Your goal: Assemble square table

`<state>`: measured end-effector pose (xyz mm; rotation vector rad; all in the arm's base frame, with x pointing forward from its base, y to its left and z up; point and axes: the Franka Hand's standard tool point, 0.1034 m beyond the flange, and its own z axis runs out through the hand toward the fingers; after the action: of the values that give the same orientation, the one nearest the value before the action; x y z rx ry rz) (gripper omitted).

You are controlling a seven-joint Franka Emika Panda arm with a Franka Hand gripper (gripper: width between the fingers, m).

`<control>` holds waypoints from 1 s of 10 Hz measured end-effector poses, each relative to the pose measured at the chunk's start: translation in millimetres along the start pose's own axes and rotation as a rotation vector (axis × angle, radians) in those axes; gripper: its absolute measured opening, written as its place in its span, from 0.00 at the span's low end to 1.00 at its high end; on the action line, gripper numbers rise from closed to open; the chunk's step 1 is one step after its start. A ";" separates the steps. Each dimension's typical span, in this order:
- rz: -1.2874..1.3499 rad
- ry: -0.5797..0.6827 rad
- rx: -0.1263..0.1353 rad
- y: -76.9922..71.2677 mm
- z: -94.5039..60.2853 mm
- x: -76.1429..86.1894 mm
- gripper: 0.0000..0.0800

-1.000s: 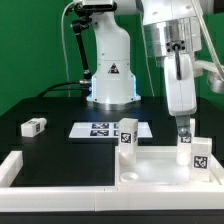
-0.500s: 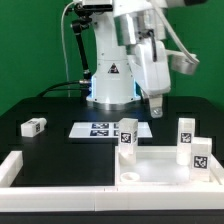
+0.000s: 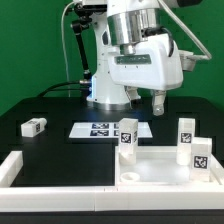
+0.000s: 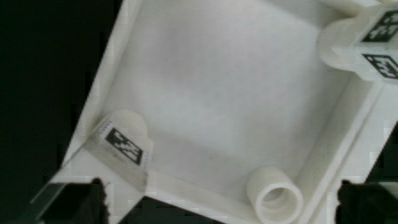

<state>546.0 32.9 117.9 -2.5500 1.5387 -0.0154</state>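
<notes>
The white square tabletop (image 3: 160, 168) lies at the exterior view's lower right, underside up. Three short white tagged legs stand upright on it: one at its far left corner (image 3: 128, 133), two at the right (image 3: 186, 130) (image 3: 199, 153). A fourth leg (image 3: 33, 126) lies loose on the black table at the left. My gripper (image 3: 150, 103) hangs open and empty above the tabletop's far edge, touching nothing. In the wrist view the tabletop (image 4: 222, 100) fills the frame, with a tagged leg (image 4: 121, 146), a round socket (image 4: 278, 190) and another leg (image 4: 366, 52); the gripper (image 4: 222, 205) is spread wide.
The marker board (image 3: 98, 129) lies flat behind the tabletop. Low white border bars (image 3: 55, 188) run along the front and left (image 3: 10, 168). The robot base (image 3: 110, 75) stands at the back, with a green backdrop behind.
My gripper has let go of the right-hand leg, risen and swung toward the exterior view's left, turning at the wrist. The legs stay upright on the tabletop.
</notes>
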 end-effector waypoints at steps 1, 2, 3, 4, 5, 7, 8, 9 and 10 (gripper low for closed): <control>-0.154 0.030 0.008 16.0 4.7 5.1 0.81; -0.262 0.040 0.004 40.5 7.2 6.6 0.81; -0.396 0.047 -0.006 64.9 7.0 12.8 0.81; -0.562 0.069 -0.015 95.9 8.7 31.0 0.81; -0.665 0.075 -0.028 125.7 11.6 51.8 0.81; -0.793 0.072 -0.048 133.6 12.7 58.8 0.81; -0.853 0.070 -0.052 134.1 12.9 59.0 0.81; -0.910 0.069 -0.056 134.7 12.8 59.7 0.81; -0.929 0.069 -0.057 135.1 12.9 60.0 0.81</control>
<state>456.8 -79.8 81.1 -3.0664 0.2477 -0.1705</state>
